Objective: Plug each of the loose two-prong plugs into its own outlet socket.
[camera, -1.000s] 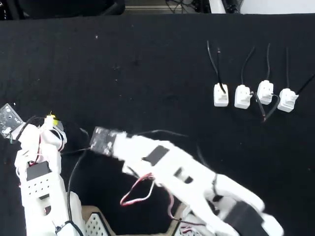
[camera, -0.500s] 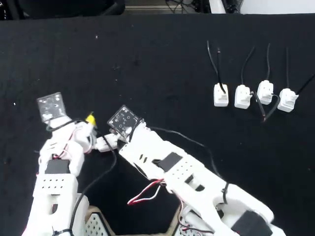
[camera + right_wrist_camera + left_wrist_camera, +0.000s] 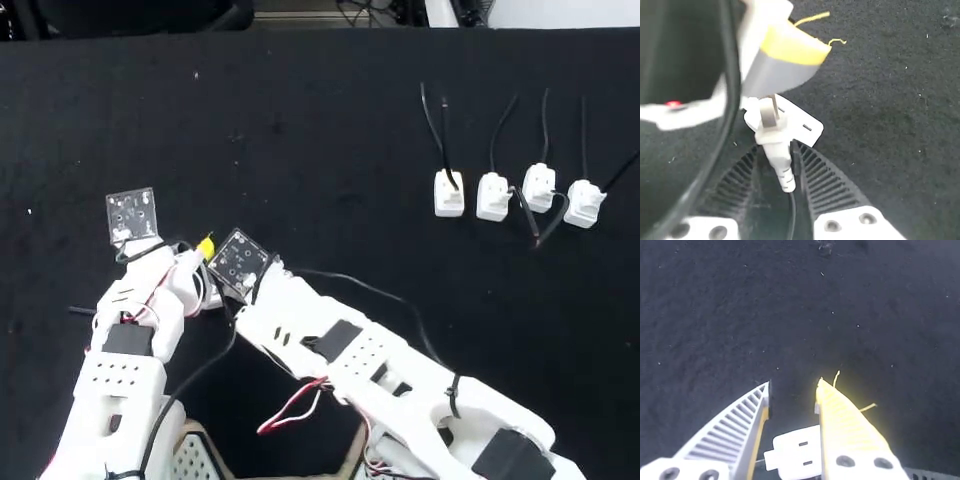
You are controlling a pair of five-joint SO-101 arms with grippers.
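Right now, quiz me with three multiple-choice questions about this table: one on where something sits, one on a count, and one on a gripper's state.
1. Where is the row of white corded pieces?
A. Between the two grippers
B. On the right side of the table
C. Stacked at the table's left edge

2. How many pieces are in that row?
A. Two
B. Three
C. Four

3. What state is the right gripper in?
A. Open over bare cloth
B. Shut on a white plug
C. Shut on a yellow block

Answers:
1 B, as the high view shows them lined up at the right.
2 C, as four white bodies sit side by side, each with a black cord.
3 B, as the right wrist view shows the plug's neck pinched in the gripper.
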